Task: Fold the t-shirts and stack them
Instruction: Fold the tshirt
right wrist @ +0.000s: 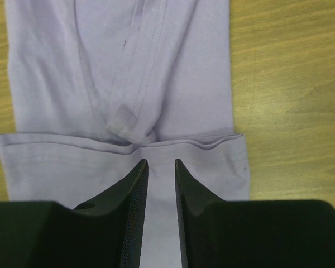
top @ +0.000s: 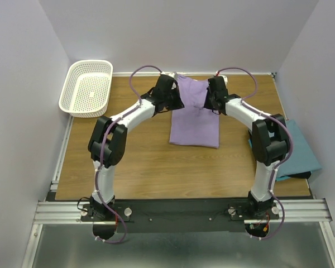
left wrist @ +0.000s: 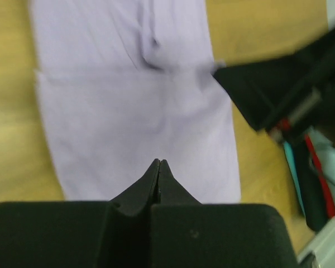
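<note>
1. The lavender t-shirt (top: 195, 124) is lying flat on the wooden table (top: 139, 162), folded into a long, narrow strip. Both arms are reaching over its far end, one gripper at each long edge.
2. Left gripper (left wrist: 159, 162): the fingers (left wrist: 147, 188) are pressed tight together, tips meeting in a point. I can't see any cloth caught between them. The shirt spreads out ahead of the tips and to both sides.
3. Some way ahead of the left tips, a straight fold line runs across the whole width, like a step where one layer sits on another. Beyond that line there's a small dark pucker.
4. Right gripper (right wrist: 162, 163): the fingers (right wrist: 131, 196) are a narrow gap apart with nothing pinched. Only lavender cloth shows through the gap. Can't tell if the tips actually touch the fabric.
5. Just ahead of the right tips, a rolled, stitched edge runs side to side. A folded-in flap with a stitched hem comes down from farther out and ends right at that edge, slightly left of the gap.
6. The fabric looks soft and matte with shallow lengthwise wrinkles. Bare wood shows to the right of the right fingers.
7. The teal t-shirt (top: 299, 154) is well off to the right of both grippers, at the table's edge and partly under the right arm.
8. A white mesh basket (top: 71, 89) sits far to the left of the left fingers.
</note>
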`<state>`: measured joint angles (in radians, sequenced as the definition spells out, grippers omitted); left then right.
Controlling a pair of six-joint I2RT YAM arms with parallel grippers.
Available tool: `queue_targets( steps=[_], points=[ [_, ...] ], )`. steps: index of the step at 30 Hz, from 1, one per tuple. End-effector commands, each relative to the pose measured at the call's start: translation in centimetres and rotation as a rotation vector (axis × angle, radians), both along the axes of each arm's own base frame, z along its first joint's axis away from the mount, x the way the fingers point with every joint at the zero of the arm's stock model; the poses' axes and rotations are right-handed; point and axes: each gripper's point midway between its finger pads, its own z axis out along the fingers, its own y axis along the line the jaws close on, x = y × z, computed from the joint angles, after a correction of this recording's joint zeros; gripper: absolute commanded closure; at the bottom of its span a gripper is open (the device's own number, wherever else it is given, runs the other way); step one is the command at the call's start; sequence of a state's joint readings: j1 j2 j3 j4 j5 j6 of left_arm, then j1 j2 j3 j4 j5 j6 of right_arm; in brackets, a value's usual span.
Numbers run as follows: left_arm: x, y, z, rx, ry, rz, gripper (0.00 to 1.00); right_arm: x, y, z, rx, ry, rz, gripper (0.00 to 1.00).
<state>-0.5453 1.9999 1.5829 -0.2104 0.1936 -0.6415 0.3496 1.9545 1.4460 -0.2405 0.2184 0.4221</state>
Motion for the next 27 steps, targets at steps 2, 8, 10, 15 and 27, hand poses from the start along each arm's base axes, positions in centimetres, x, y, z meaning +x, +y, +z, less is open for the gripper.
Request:
queue_targets(
  steps=[2,8,10,15,27],
  points=[
    [3.9,2.1,-6.3,0.112,0.049,0.072,1.0,1.0,-1.0,-2.6,-0.073,0.041,0.003,0.68],
    [5.8,2.2,-9.9,0.121,0.075,0.089,1.0,1.4,-2.2,-5.6,-0.092,0.096,-0.009,0.7],
    [5.7,2.8,-11.2,0.134,0.105,0.109,1.0,1.5,-3.4,-6.6,-0.089,0.117,-0.04,0.7],
    [4.7,4.5,-13.4,0.171,0.168,0.164,1.0,0.9,-4.9,-9.1,-0.065,0.178,-0.063,0.7],
    [1.1,6.0,-13.7,0.155,0.24,0.204,1.0,-2.6,-3.3,-10.5,0.029,0.264,-0.012,0.71]
  ],
)
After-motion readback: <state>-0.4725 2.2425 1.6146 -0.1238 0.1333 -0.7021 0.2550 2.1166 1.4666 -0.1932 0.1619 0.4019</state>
